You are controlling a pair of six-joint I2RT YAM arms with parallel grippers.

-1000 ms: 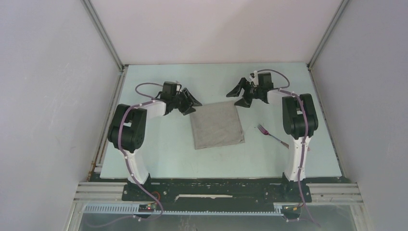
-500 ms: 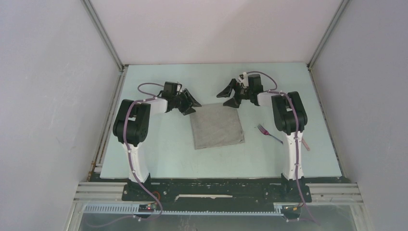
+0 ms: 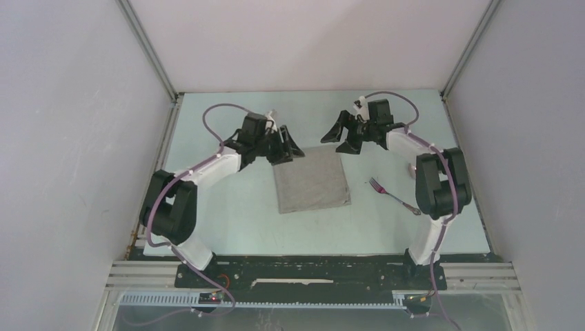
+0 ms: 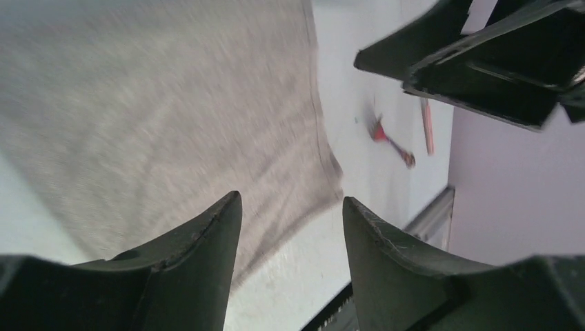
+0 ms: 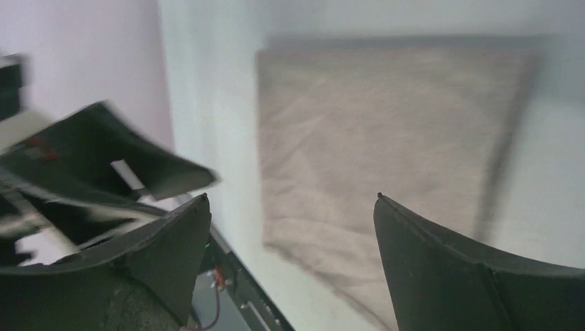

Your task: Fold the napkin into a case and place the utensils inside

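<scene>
- I see the napkin [image 3: 310, 181] lying flat at the middle of the table [image 3: 227, 214], a rough square with its edges a little skewed.
- My left gripper [image 3: 285, 147] is at the napkin's 11 o'clock corner. Its jaws stand apart with nothing between them.
- In the left wrist view that gripper [image 4: 290, 203] looks down on the cloth [image 4: 172, 103]. The fingertips do not touch it.
- My right gripper [image 3: 341, 138] is at the napkin's 1 o'clock, just past the far edge. Its jaws are spread wide and empty.
- In its own view, the right gripper [image 5: 291, 200] has the napkin [image 5: 386, 131] below it.
- The fork [image 3: 393, 195] lies on the table at the napkin's 3 o'clock, apart from the cloth, tines toward it.
- The left wrist view shows a pinkish handle [image 4: 426, 125] just beside the fork [image 4: 386, 134], too blurred for me to identify.
</scene>
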